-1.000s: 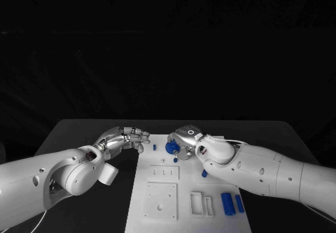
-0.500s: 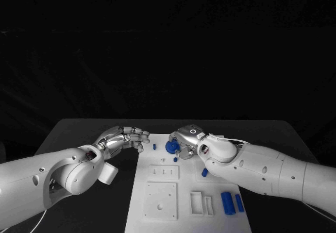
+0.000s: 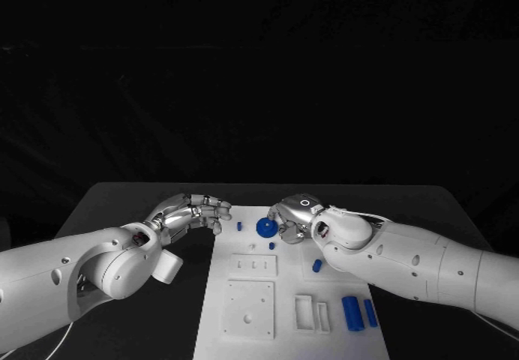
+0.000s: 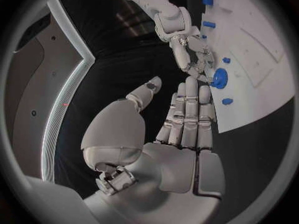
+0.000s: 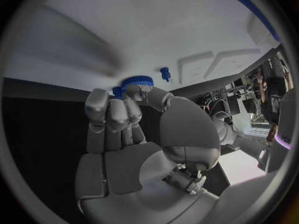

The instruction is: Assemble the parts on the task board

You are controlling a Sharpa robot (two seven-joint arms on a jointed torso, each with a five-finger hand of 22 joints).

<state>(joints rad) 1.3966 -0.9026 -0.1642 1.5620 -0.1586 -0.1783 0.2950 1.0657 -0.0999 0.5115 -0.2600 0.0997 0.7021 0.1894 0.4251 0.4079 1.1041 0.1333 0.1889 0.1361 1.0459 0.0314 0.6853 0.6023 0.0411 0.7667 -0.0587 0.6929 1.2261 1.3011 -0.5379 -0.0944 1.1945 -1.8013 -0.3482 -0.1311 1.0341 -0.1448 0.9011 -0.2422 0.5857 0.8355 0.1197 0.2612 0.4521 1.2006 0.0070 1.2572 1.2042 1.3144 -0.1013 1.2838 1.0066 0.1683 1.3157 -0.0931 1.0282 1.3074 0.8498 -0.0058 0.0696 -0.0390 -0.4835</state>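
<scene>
right hand [image 3: 290, 220] fingertips on blue gear [image 3: 265, 228] at task board [image 3: 283, 315] far edge | left hand [image 3: 193, 213] empty, fingers together, beside board

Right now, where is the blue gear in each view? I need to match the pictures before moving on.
Head view: blue gear at the far end of the task board, just beside the right hand.
Left wrist view: the gear beyond the left hand.
Right wrist view: the gear at the right hand's fingertips.
Shared landmark: the small blue peg beside the gear.

Left hand [image 3: 193, 212] empty, fingers straight, held together. Right hand [image 3: 294, 217] fingers curled, fingertips [image 5: 138, 90] on gear.
</scene>
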